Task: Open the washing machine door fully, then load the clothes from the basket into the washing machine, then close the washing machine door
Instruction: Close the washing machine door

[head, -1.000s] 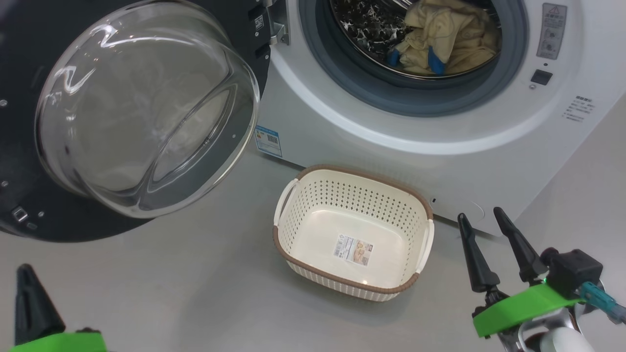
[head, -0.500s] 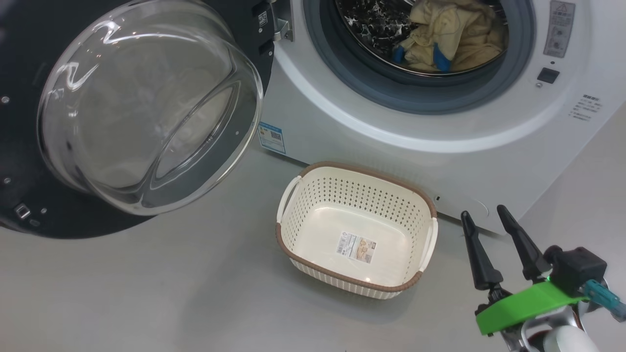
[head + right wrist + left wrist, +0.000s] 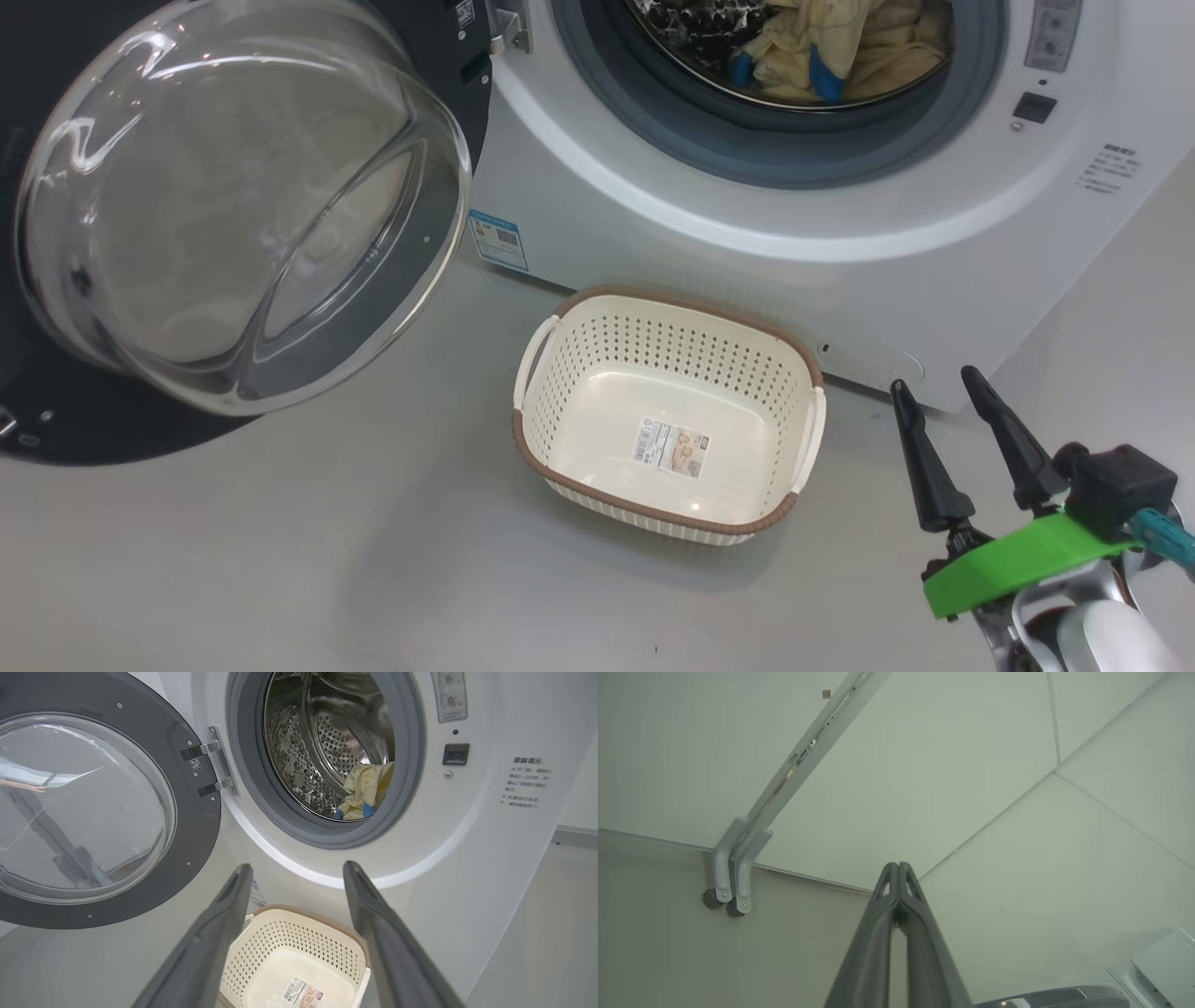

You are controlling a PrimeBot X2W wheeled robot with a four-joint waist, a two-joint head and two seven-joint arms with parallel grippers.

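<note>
Head view: basket empty on floor before washer; clothes inside it, close behind gasket; door swung wide, left. Right gripper spread, holding nothing, right of basket. Left wrist: left gripper pinched tight, empty. Right wrist: Chinese notice and basket's barcode sticker, both too small to read. Risk: fabric near gasket may get trapped when door shuts.
</note>
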